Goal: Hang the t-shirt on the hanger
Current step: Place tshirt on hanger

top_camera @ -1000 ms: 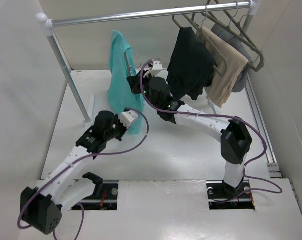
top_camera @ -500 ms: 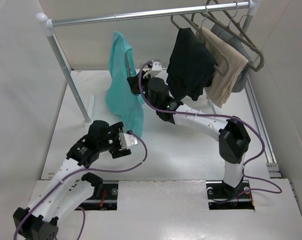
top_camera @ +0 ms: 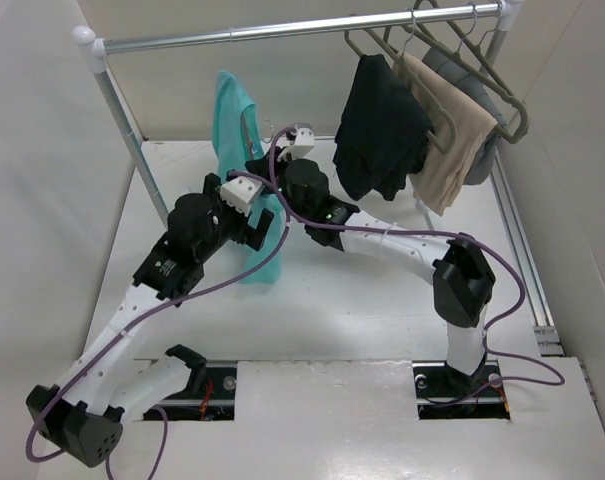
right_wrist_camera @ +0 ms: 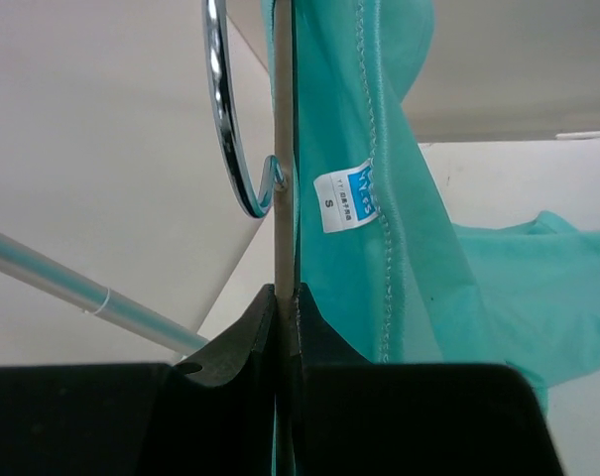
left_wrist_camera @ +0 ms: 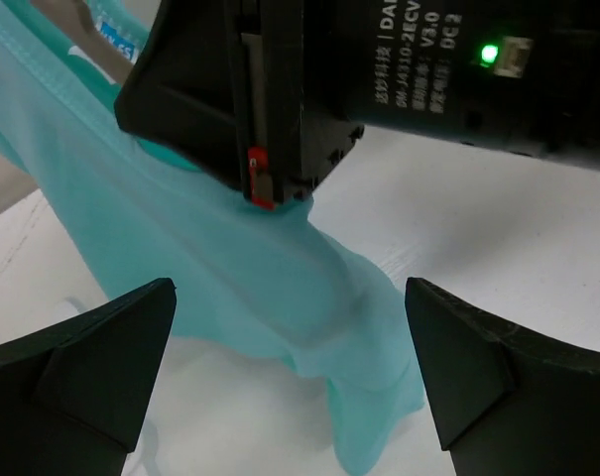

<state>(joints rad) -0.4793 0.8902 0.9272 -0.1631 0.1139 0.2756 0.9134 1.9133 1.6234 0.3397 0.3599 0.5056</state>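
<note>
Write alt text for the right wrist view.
The right pincer is shut on the thin edge of a grey hanger, whose chrome hook curves up above. The teal t-shirt drapes alongside it, its white size label showing.

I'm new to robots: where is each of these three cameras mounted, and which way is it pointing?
Top external: above and behind the arms, looking down on the table, rack and hanging t-shirt; both arms show.
Left wrist: on the left arm, looking past its open left gripper at the t-shirt's lower cloth; the right arm's black housing fills the top.
Right wrist: looks up along the right gripper, shut on the hanger.
Shared: all three see the t-shirt.
</note>
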